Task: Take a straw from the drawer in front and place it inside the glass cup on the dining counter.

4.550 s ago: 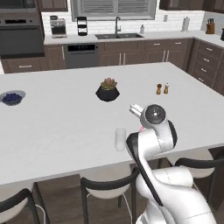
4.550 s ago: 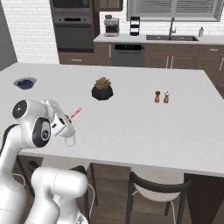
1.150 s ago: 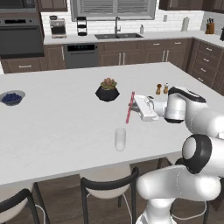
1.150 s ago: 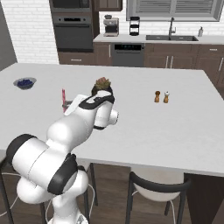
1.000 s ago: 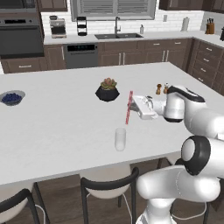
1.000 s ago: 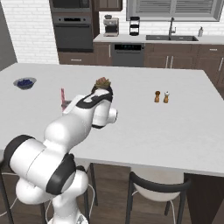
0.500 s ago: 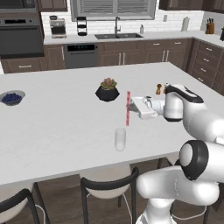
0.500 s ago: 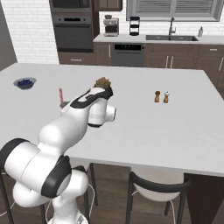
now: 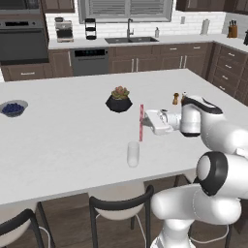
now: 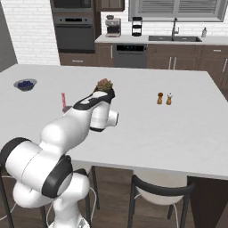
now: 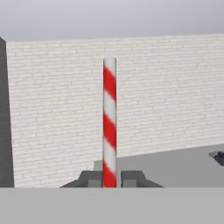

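Observation:
My gripper (image 9: pixel 144 122) is shut on the straw (image 9: pixel 141 122), a red and white striped stick held upright over the white dining counter (image 9: pixel 63 135). The glass cup (image 9: pixel 133 154) stands near the counter's front edge. The straw's lower end hangs just above the cup's rim and slightly to its right. In the hand view the straw (image 11: pixel 109 122) rises straight up from between the two dark fingertips (image 11: pixel 89 178). From the right base view the straw's top (image 10: pixel 63 100) sticks up behind my arm, which hides the cup. The drawer is out of view.
A black plant pot (image 9: pixel 119 100) stands behind the straw, mid-counter. A dark blue bowl (image 9: pixel 13 107) sits at the far left, and salt and pepper shakers (image 10: pixel 164 98) to the right. Stools (image 9: pixel 121 203) line the counter's front edge. A white brick wall (image 11: pixel 166 96) lies beyond the hand.
The arm has turned the straw upright over the counter top. In the last second the straw drifted slightly left, nearer the glass.

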